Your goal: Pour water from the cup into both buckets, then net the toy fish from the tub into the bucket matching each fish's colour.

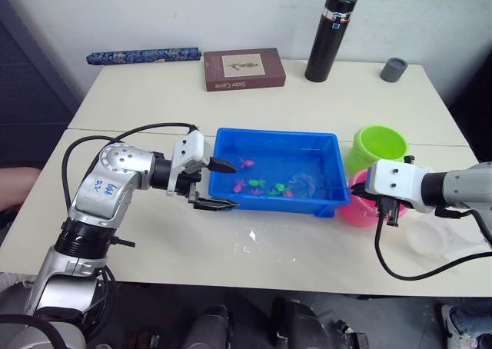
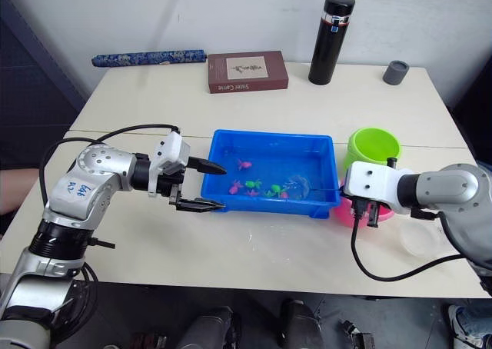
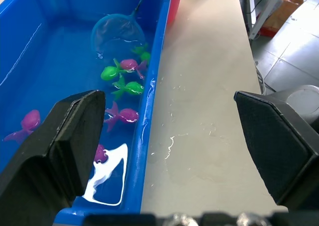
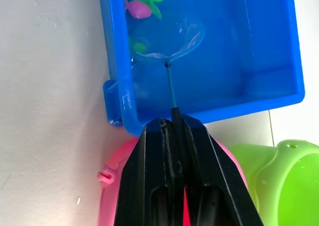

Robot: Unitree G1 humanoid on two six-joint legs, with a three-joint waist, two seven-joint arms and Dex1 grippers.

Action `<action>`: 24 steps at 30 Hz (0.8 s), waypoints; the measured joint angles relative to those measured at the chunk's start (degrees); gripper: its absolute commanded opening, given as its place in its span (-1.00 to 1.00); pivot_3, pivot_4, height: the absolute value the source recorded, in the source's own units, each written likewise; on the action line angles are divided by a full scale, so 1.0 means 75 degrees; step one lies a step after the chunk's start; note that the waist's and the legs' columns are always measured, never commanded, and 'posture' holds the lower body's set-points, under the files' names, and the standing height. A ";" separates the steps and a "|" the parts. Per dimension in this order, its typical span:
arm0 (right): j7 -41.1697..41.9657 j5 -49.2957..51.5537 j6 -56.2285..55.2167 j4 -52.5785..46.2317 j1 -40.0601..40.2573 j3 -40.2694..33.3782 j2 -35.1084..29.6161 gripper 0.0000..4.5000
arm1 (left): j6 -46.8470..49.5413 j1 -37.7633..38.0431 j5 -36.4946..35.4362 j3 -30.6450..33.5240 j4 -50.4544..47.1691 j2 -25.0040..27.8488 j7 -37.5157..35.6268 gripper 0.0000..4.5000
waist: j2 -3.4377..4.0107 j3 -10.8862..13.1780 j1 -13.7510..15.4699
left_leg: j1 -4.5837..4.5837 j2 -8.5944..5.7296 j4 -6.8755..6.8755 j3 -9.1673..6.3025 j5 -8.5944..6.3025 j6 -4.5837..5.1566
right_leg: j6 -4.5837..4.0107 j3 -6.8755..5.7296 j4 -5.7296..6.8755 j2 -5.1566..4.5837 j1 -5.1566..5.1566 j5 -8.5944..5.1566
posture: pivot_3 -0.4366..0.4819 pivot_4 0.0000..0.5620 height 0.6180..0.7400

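Right gripper (image 4: 172, 124) clamped on the net (image 4: 169, 42) handle, hoop dipped in the tub (image 1: 231, 145) at frame centre near the fish (image 3: 127, 88). Left gripper (image 1: 219, 184) wide apart, straddling the tub's left corner, holding nothing.

Left arm (image 1: 104, 191): at the frame's lower left you see silver-grey shells, blue handwritten marks, a ribbed black joint.
Left gripper (image 1: 219, 184): white housing, two tapered black fingers.
Right arm (image 1: 465, 187): grey shell, white block.
Cables: black loops beside both arms.
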 measured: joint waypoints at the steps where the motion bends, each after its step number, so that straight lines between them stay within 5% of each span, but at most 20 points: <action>1: -0.0018 0.0075 0.0080 -0.0001 0.0017 -0.0041 0.0054 -1.00 | -0.0005 0.0000 0.0005 0.0000 0.0000 0.0000 0.0000 0.98 | 0.0000 0.0000 0.0001 | 0.0000 0.0000 0.0000 0.0000 0.0000 0.0000 | 0.0000 0.0000 0.0000 0.0000 0.0000 0.0000 | -0.05 -0.47 1.00; 24: -0.0381 0.1334 0.1578 -0.0004 0.0124 -0.0667 0.0580 -1.00 | -0.0470 0.0023 0.0183 -0.0136 0.0283 0.0119 -0.0034 0.98 | 0.0000 0.0000 -0.0001 | 0.0001 -0.0003 0.0001 0.0001 0.0000 0.0000 | 0.0000 0.0001 0.0004 0.0000 0.0000 0.0000 | -0.05 -0.47 1.00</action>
